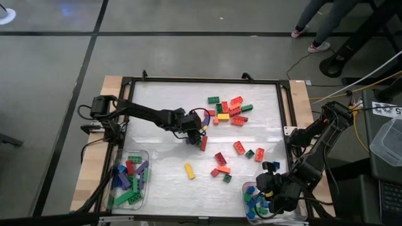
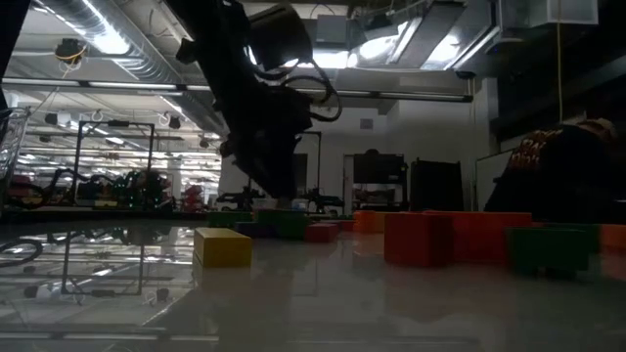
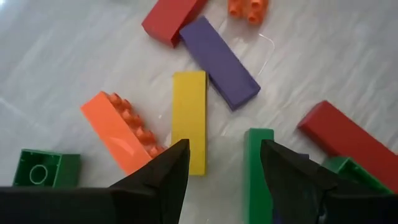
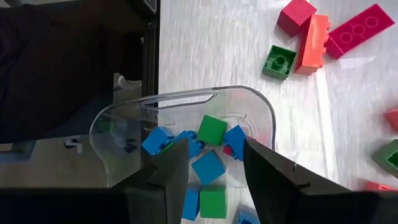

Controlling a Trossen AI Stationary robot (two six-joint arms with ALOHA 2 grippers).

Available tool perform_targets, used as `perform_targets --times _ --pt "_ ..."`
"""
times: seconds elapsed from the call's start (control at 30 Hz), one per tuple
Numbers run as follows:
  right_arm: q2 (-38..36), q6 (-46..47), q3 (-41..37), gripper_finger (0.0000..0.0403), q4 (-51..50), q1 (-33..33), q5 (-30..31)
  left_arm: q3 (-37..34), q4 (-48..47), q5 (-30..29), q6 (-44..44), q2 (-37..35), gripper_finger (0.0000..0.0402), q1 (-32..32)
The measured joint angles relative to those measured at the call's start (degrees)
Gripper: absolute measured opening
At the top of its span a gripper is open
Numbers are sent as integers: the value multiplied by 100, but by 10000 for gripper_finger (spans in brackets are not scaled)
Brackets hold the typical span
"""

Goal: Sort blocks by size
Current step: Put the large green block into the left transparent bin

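Observation:
Loose blocks lie on the white table, one cluster (image 1: 229,110) at the far middle and another (image 1: 221,164) nearer. My left gripper (image 3: 224,155) is open, tilted down over a small group at the table's centre. There, a long yellow block (image 3: 189,118) lies ahead of one finger and a long green block (image 3: 258,174) runs beside the other. Orange (image 3: 118,130) and purple (image 3: 219,61) blocks lie close by. My right gripper (image 4: 214,162) is open above the near-right clear tray (image 4: 186,96), with nothing between its fingers. Small blue and green blocks (image 4: 208,167) lie in that tray.
A clear tray (image 1: 146,157) at the near left holds long blocks. A single yellow block (image 1: 189,170) lies near the table's middle front. A black frame (image 1: 282,85) edges the table. A person's legs (image 1: 317,25) show beyond the far right corner.

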Motion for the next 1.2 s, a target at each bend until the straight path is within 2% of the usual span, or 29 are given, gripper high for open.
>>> perform_targets --times 0.3,0.5,0.63,0.77,1.0,1.2 --pt "0 0 0 152 0 0 0 0 9 23 266 37 186 -244" --pt "0 0 0 152 2 0 1 0 -48 25 314 362 186 -233" --pt "0 -22 -2 152 -7 0 286 17 16 16 295 463 184 -174" --pt "0 -287 -1 152 -8 0 655 20 53 21 349 478 149 -176" --pt "0 -722 -2 152 -124 -88 894 20 26 345 577 474 36 -170" --pt "0 -858 -2 152 -544 -490 1101 166 -300 468 657 378 35 -170"
